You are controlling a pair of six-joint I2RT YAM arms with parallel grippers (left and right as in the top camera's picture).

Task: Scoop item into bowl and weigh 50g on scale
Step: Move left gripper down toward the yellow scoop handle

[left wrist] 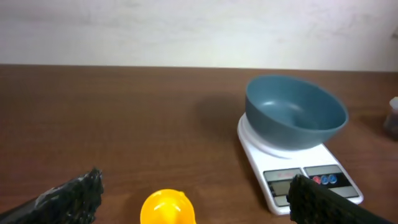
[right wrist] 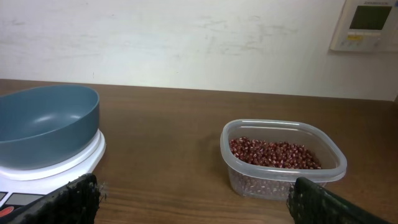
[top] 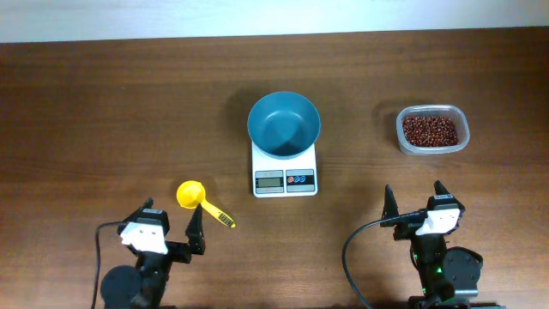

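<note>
Currently teal bowl [top: 284, 124] seated on white scale [top: 285, 179]; red-brown beans [top: 431, 130] contained in clear tub [top: 402, 142] ahead of right gripper [top: 414, 190]; yellow scoop [top: 190, 194] laid beside left gripper [top: 171, 219]; both spread wide, nothing gripped.

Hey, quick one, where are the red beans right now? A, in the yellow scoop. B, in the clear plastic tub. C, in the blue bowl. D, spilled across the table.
B: the beans all lie in the clear tub, while the blue bowl and the yellow scoop are both empty.
</note>
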